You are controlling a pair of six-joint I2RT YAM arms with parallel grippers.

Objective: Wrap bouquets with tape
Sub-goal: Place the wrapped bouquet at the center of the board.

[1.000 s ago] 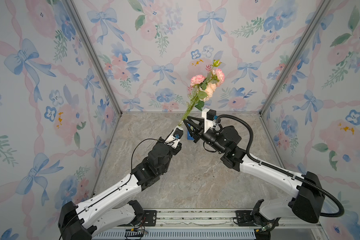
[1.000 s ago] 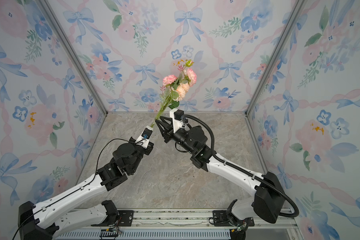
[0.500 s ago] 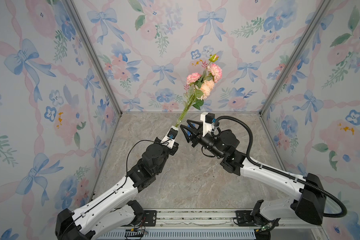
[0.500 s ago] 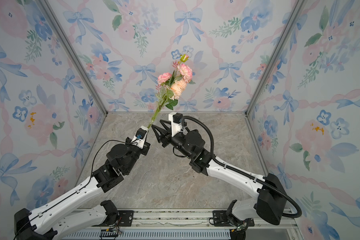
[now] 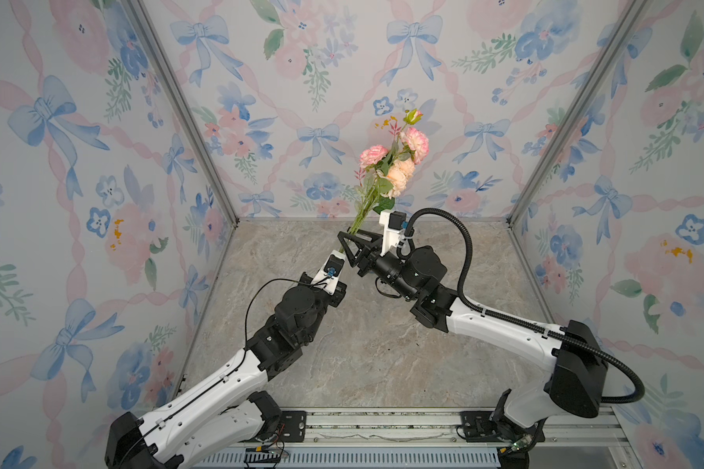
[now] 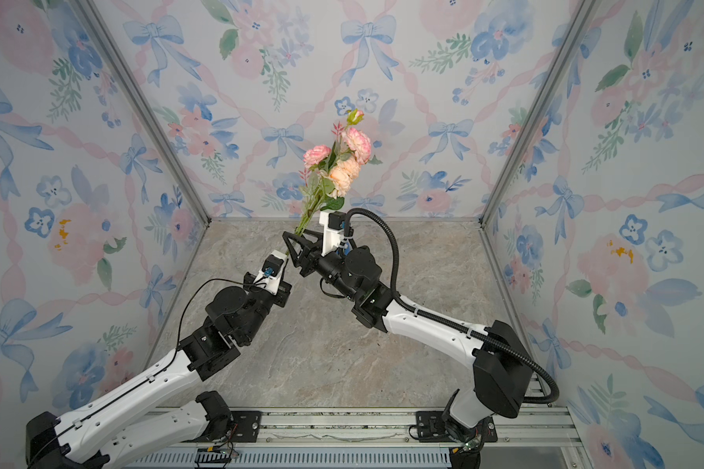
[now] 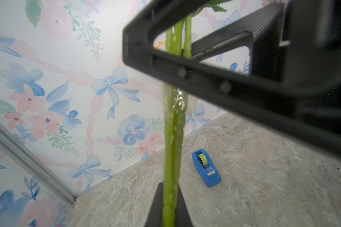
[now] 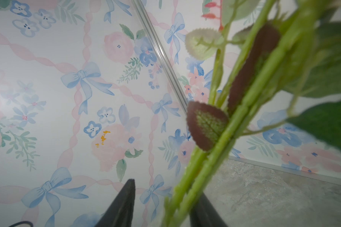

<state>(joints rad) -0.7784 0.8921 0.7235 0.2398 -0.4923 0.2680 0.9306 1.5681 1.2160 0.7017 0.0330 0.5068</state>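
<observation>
Item: bouquet (image 5: 391, 170), pale pink and peach blooms, green leaves, thin green stems (image 7: 173, 137) bunched side by side.
Bouquet, location: held in the air above the desk (image 5: 362, 365), touching no surface.
Bouquet, long axis: steeply tilted, cut ends lowest, blooms uppermost.
Left fingers (image 7: 158, 204): clenched on the bouquet at the cut end of the stems and carrying its weight.
Right fingers (image 8: 124, 202): further up the bouquet, toward the leaves. They straddle the stems without clamping, with a clear gap on one side in the right wrist view.
Stem section between the two grips: a glossy clear film shows there in the left wrist view. It looks like tape already laid on, though blur prevents certainty.
Tape (image 7: 203, 159): small roll with a yellow-green core, seated in a blue dispenser (image 7: 206, 170).
Dispenser, location: on the desk below the bouquet, well apart from the stems. It is barely visible in the top right view, behind the right gripper.
Governing relation: the stems run lengthwise through the right fingers' gap, so closing would grip them across the axis.
Nearer arm: the right, judged the only one free to work the wrap or fetch more tape. The left must hold on.
</observation>
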